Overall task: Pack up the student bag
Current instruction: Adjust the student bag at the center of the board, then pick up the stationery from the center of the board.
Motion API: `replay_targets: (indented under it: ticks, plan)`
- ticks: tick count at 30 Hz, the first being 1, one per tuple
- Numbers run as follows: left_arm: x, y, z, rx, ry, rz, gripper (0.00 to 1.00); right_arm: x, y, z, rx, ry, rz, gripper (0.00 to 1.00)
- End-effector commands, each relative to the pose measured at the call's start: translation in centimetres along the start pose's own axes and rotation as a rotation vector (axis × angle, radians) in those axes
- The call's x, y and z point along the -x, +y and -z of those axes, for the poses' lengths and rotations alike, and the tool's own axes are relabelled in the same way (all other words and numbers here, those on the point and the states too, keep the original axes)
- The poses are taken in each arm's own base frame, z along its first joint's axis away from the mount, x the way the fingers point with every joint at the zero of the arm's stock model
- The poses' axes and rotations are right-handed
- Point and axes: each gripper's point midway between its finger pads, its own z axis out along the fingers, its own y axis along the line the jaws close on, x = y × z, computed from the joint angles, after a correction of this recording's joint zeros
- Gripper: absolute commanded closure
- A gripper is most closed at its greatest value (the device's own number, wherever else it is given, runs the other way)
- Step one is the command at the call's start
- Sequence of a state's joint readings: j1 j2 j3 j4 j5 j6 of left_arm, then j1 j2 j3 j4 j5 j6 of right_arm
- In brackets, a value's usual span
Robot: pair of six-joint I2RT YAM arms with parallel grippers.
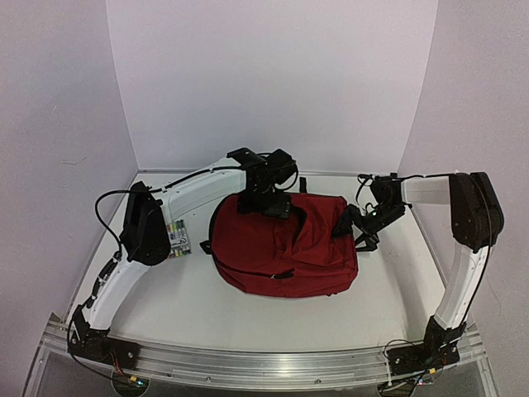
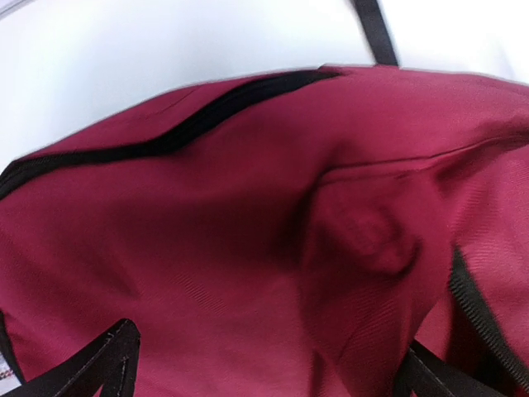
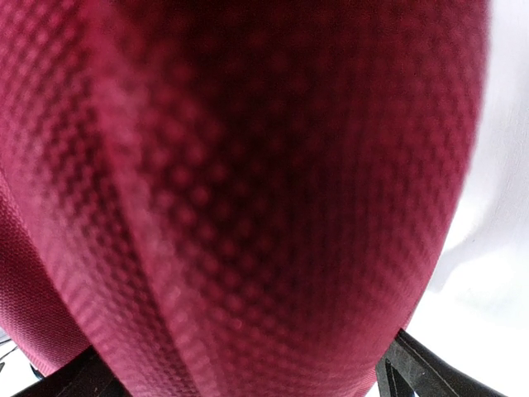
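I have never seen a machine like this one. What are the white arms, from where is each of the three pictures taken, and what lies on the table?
These are two robot arms bolted at the table's near edge. One picture looks down from above; the other two come from cameras on the wrists, very close to the fabric. A dark red student bag lies in the middle. The left gripper is over its far edge, the right gripper at its right side. Both are open and hold nothing. A small colourful item, too small to identify, lies beside the left arm.

Small multicoloured item (image 1: 178, 236) beside left arm: too small to identify, partly hidden. Student bag (image 3: 248, 190) fills right wrist view, blurred, edges cut off. Left gripper (image 1: 266, 201) fingertips cropped in wrist view.
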State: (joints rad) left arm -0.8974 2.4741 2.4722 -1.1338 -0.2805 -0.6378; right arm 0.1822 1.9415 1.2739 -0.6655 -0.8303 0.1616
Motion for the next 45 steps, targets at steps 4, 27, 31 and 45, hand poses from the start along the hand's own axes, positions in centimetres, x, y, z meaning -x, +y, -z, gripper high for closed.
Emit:
replay_targets:
  ticks: [4,27,31,45]
  plan:
    - [1.8,3.2,7.3,-0.141,0.018,0.059,0.09,1.0,-1.2,0.3,-0.092,-0.044,0.027,0.02]
    - [2.3,14.1,12.8,-0.308,-0.106,0.316,0.00,6.1,7.7,8.9,-0.058,-0.291,0.325,0.02]
    - [-1.5,21.0,11.1,-0.166,-0.059,0.536,0.00,8.8,9.0,12.3,-0.169,-0.409,0.426,0.02]
    - [-11.9,28.5,5.0,0.122,0.120,0.732,0.00,9.9,15.4,19.3,-0.111,-0.555,0.652,0.02]
